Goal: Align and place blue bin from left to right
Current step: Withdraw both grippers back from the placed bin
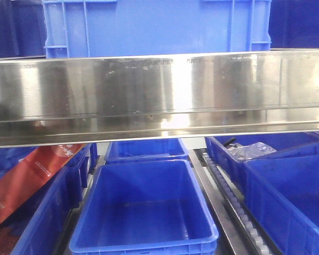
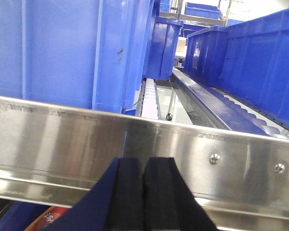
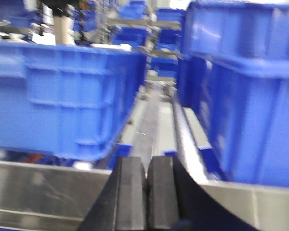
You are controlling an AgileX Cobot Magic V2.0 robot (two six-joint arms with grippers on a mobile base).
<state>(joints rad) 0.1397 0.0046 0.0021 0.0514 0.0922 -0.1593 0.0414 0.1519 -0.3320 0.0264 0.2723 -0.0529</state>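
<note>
The blue bin [image 1: 154, 26], medium blue with raised vertical ribs, stands on the upper level behind a steel rail [image 1: 159, 90] in the front view. In the right wrist view its ribbed wall [image 3: 62, 96] fills the left, beyond the rail. My right gripper [image 3: 146, 163] is shut on nothing, low in front of the rail and pointing into the gap right of the bin. My left gripper [image 2: 144, 166] is also shut and empty, just before the steel rail [image 2: 62, 134]. A ribbed blue crate wall [image 2: 58, 48] rises behind it on the left. Neither gripper shows in the front view.
Darker blue bins [image 1: 143, 212] sit on the lower level, one holding a red box [image 1: 32, 175], another a plastic bag [image 1: 250, 151]. A roller track [image 1: 239, 212] runs between them. Stacked blue crates [image 3: 241, 86] stand right of the gap; another crate [image 2: 260, 62] is at right.
</note>
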